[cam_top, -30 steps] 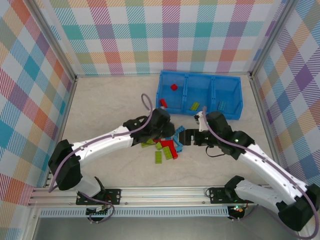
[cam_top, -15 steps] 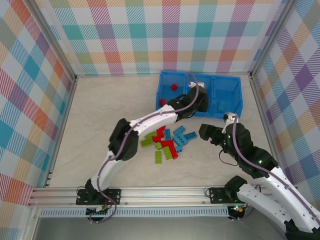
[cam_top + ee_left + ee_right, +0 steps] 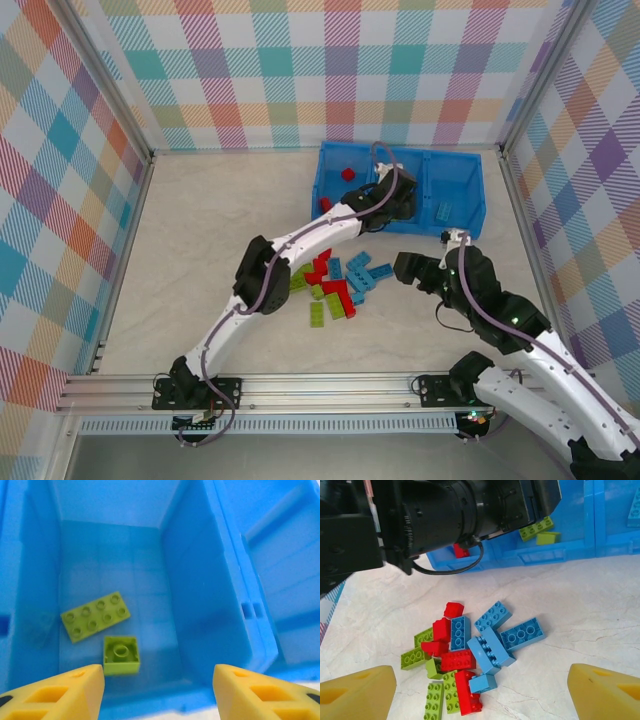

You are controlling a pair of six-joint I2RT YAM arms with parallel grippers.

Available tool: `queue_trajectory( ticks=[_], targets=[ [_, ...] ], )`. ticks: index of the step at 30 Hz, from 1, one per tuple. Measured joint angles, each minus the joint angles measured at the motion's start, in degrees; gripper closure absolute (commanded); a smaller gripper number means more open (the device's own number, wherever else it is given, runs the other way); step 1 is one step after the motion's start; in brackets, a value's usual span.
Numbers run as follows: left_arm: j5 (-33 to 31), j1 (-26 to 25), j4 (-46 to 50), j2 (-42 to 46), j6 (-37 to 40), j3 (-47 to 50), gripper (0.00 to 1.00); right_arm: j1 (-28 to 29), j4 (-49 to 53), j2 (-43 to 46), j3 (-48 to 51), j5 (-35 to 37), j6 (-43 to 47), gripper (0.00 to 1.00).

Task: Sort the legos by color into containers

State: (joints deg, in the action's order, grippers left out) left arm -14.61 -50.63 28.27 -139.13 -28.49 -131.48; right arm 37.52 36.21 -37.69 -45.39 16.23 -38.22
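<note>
Green drop looks done. Left end effector (image 3: 159, 690) released, empty, above middle compartment (image 3: 200, 590); small green brick (image 3: 121, 655) loose on floor beside long green brick (image 3: 95, 616). Right end effector (image 3: 480, 690) spread wide, empty, over pile (image 3: 470, 650) on tabletop (image 3: 580, 595). Next, likely: lower, pinch one brick cleanly.

Left arm (image 3: 318, 230), apparently, just behind legos (image 3: 338, 285)

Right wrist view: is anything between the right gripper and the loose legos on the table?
Nothing visible. The open right gripper faces the legos directly; the left arm crosses beyond them, over the near wall of the blue tray.
</note>
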Motion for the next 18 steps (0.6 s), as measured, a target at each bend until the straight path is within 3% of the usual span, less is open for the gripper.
queue_trajectory(
  ticks=[3,9,13,18],
  targets=[
    [1.9,-0.6,-3.5,11.8,0.1,15.5,0.40,0.0,0.7,-2.2,0.0,0.3,-1.1,0.13],
    [4.8,-2.6,-14.3,43.9,4.7,45.8,0.41,0.0,0.4,-9.8,0.0,-1.6,-3.3,0.19],
    [6.6,-3.3,-15.9,61.9,13.3,56.4,0.41,0.0,-1.0,-20.1,-0.5,-2.9,-6.8,0.18],
    [10.8,-3.3,-9.5,77.7,26.3,65.8,0.37,0.0,-0.4,-36.6,-6.3,-3.2,-13.4,0.14]
  ],
)
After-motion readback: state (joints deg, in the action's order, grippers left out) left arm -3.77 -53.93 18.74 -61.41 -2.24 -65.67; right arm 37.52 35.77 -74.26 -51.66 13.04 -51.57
